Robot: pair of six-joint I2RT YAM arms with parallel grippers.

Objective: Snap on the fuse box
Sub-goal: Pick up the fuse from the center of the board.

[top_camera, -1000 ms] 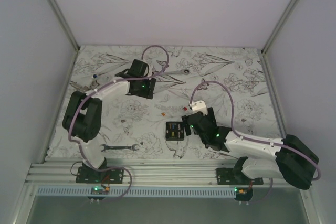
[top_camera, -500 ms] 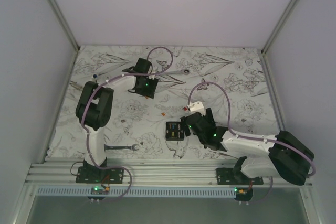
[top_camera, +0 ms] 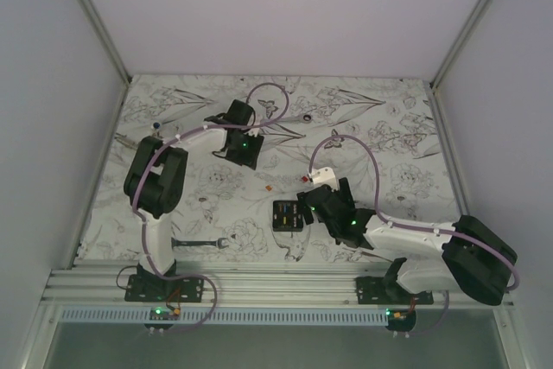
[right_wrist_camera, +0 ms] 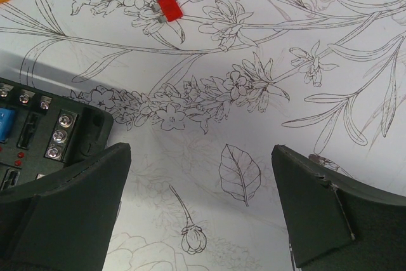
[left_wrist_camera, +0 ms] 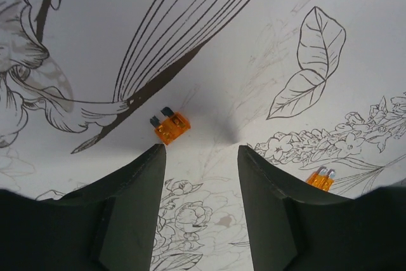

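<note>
Left arm reaches far-centre; left tool half open, empty, tips just short of an orange fuse. Right arm low, stretched left; right tool wide open, empty, beside the fuse box at near-centre of the surface.

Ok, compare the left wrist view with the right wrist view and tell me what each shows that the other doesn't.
Left wrist only: an orange fuse lying just beyond the jaws. Right wrist only: a corner of the fuse box at the left and a red fuse farther off. Both: the flower-print table cover, jaws standing apart with nothing between them, and a second orange fuse near an edge, perhaps the same one.
</note>
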